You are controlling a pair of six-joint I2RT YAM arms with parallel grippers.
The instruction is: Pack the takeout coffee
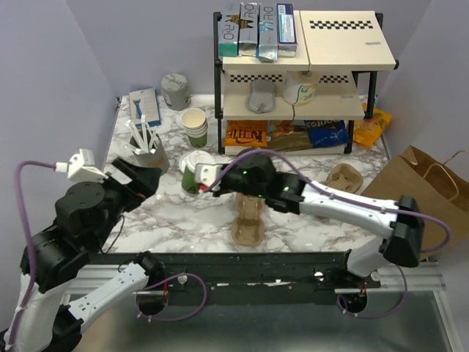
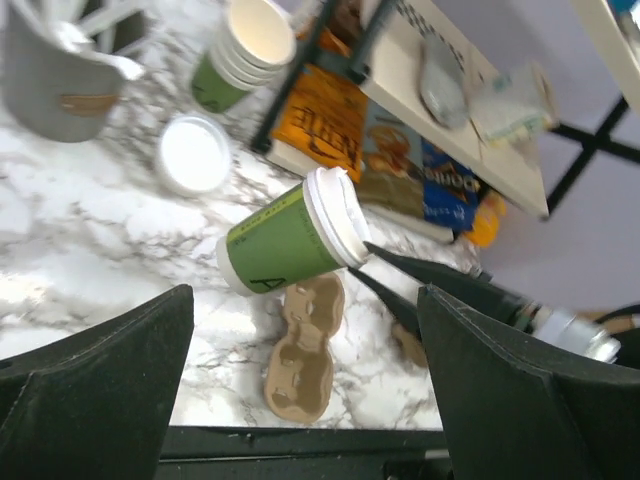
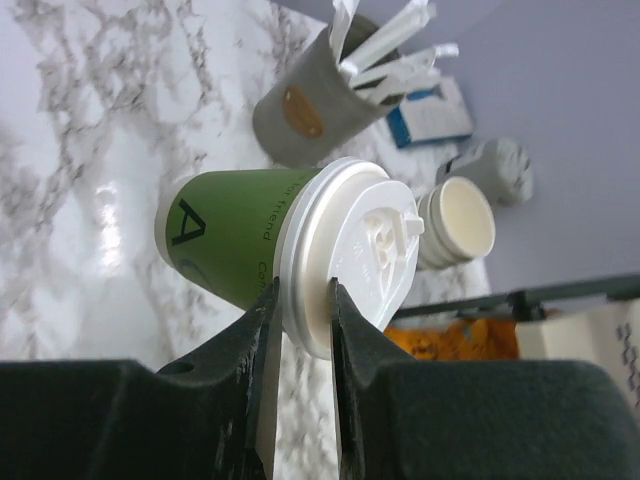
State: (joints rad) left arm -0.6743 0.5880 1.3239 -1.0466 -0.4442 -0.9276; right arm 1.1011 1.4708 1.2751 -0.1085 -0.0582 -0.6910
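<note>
We saw the takeout coffee (image 3: 235,240) pinched by the rim of its white lid between the two fingers (image 3: 262,335) of the right end effector (image 3: 300,300), which was clenched on that rim from the side. The cup was nearly upright. Its green body pointed down and its lid faced up. Its base was clear of the marble counter (image 1: 190,220).

From above, the coffee hung left of centre over the counter, between the grey cup of white sticks (image 1: 146,150) and the cardboard cup carrier (image 1: 248,220). A loose white lid (image 2: 193,153) lay flat just behind it. The stack of lidless cups (image 1: 195,126) stood farther back, near the foot of the shelf rack (image 1: 308,110).

The left end effector (image 1: 143,176) was released, its jaws spread wide. It hung near the coffee on the left side without touching it. In the left wrist view the cup showed between its two dark fingers (image 2: 90,390).

A brown paper bag (image 1: 429,191) stood open at the right edge, well apart from the coffee.
</note>
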